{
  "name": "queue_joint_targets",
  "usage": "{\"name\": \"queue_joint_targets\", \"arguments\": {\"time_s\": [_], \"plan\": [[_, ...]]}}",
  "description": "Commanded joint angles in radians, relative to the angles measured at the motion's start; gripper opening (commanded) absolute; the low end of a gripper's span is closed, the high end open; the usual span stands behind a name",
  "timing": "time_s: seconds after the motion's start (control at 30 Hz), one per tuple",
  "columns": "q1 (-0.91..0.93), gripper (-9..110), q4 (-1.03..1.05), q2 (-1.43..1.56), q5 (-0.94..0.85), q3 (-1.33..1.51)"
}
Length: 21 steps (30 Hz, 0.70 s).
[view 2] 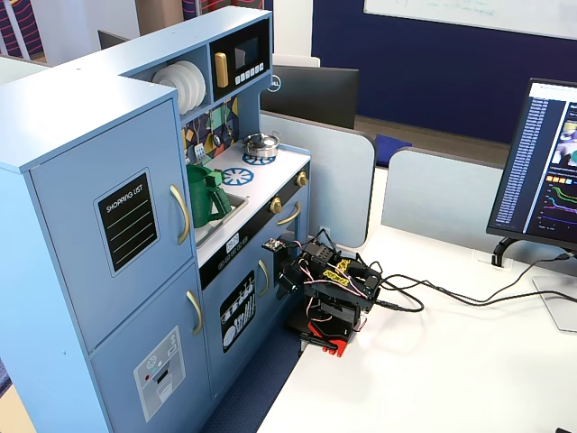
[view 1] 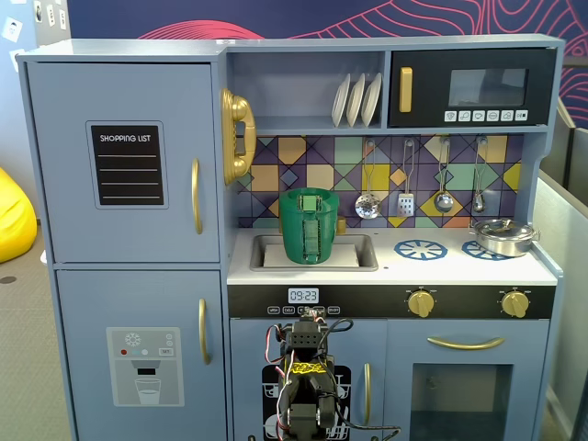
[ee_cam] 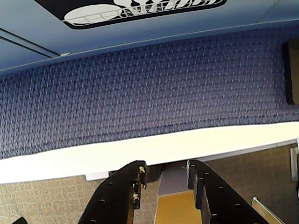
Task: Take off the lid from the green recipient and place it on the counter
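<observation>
The green recipient point(view 1: 310, 230) stands upright in the steel sink point(view 1: 360, 254) at the left of the white counter point(view 1: 450, 268). The green lid point(view 1: 310, 192) sits on top of it, seen edge-on. Both also show in the other fixed view, the recipient point(view 2: 207, 198) with the lid point(view 2: 199, 170) on it. My arm point(view 1: 308, 381) is folded low in front of the kitchen, on the white table point(view 2: 433, 379), far from the recipient. In the wrist view my gripper point(ee_cam: 166, 167) points down past the table edge at blue carpet. Its fingers point(ee_cam: 133, 182) stand apart and hold nothing.
A small silver pot point(view 1: 503, 236) sits on the right burner ring. Blue burner rings point(view 1: 421, 249) are printed on the counter. Utensils hang on the tiled back wall point(view 1: 404, 188). A monitor point(view 2: 545, 171) and cables point(view 2: 451, 302) are on the table to the arm's right.
</observation>
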Motion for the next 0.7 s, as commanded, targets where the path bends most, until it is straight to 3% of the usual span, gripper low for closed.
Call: {"name": "queue_joint_targets", "arguments": {"time_s": [0.0,0.3,0.4,0.67], "plan": [[0.049,0,0.186,-0.009,0.000,-0.006],[0.055,0,0.179,-0.009,-0.008,-0.006],[0.091,0,0.060,-0.025,-0.038,-0.044],[0.083,0,-0.186,-0.318,-0.166,-0.693]]}}
